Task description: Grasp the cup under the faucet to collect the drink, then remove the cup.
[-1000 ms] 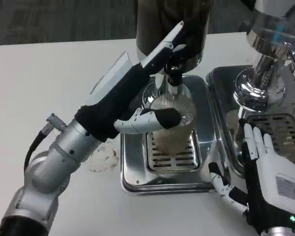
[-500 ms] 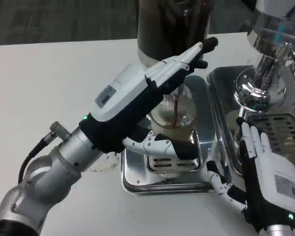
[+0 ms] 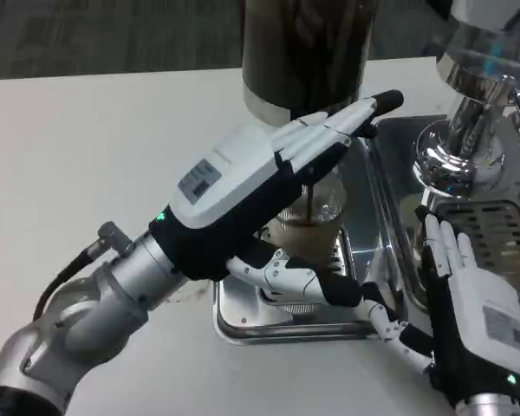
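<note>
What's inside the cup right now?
The cup holds light brown drink, with a dark stream falling into it. The left hand covers its left side, so the fill level there is hidden.

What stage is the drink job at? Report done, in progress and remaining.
Done: the clear cup stands on the drip tray under the faucet and already holds some brown drink. In progress: a thin brown stream runs into it while the left hand reaches over the cup; whether its fingers grip the cup is unclear. Remaining: finish filling, then remove the cup. The right hand rests open beside the tray.
</note>
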Motion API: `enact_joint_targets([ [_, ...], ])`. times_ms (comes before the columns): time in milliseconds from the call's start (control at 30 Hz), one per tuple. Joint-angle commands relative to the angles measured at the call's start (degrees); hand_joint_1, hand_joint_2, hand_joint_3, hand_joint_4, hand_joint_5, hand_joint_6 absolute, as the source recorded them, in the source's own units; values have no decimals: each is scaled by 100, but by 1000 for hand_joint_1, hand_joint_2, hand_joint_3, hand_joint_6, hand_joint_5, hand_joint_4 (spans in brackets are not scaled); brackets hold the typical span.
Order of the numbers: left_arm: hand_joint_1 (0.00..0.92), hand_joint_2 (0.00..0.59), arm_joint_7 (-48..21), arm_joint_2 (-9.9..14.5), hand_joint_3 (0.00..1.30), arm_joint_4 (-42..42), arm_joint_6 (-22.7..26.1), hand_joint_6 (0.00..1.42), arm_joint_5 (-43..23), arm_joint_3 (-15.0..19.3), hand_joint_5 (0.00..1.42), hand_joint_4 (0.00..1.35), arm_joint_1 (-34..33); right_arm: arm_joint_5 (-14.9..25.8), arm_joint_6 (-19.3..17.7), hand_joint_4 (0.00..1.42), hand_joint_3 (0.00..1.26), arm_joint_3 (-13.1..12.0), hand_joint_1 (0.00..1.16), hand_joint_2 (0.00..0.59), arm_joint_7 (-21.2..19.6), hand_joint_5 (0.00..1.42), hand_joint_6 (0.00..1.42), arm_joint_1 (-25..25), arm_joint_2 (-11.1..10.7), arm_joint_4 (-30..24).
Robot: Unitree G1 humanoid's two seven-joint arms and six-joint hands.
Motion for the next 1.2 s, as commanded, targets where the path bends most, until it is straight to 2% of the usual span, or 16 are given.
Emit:
enact_joint_targets([
  [33,0,51,-57,83,0,18,18,143,103,-138,190,0,81,605,-695,0,0,-185,469,311,242,0,223,-154,-128,176],
  [133,0,50,-43,93,0,26,33,144,45,-126,190,0,82,1016,-1121,0,0,-271,509,272,523,0,229,-337,-181,309],
  [200,0,50,-43,101,0,17,42,145,23,-116,190,0,86,1254,-1329,0,0,-313,514,268,711,0,228,-484,-198,433],
  [400,0,62,-97,199,0,29,30,148,-128,-82,190,0,82,1721,-1674,0,0,-389,521,240,1208,0,170,-981,-147,941],
  [600,0,66,-134,283,0,40,35,163,-244,-82,190,0,58,1810,-1767,0,0,-360,531,222,1479,0,120,-1329,-102,1306],
  [900,0,67,-107,323,0,-24,70,166,-249,-59,195,0,104,1848,-1820,0,0,-349,541,212,1764,0,99,-1586,-28,1581],
  [1200,0,68,-95,383,0,-104,158,169,-236,-4,200,0,151,1911,-2117,0,0,-299,550,206,1829,0,98,-1934,136,2075],
])
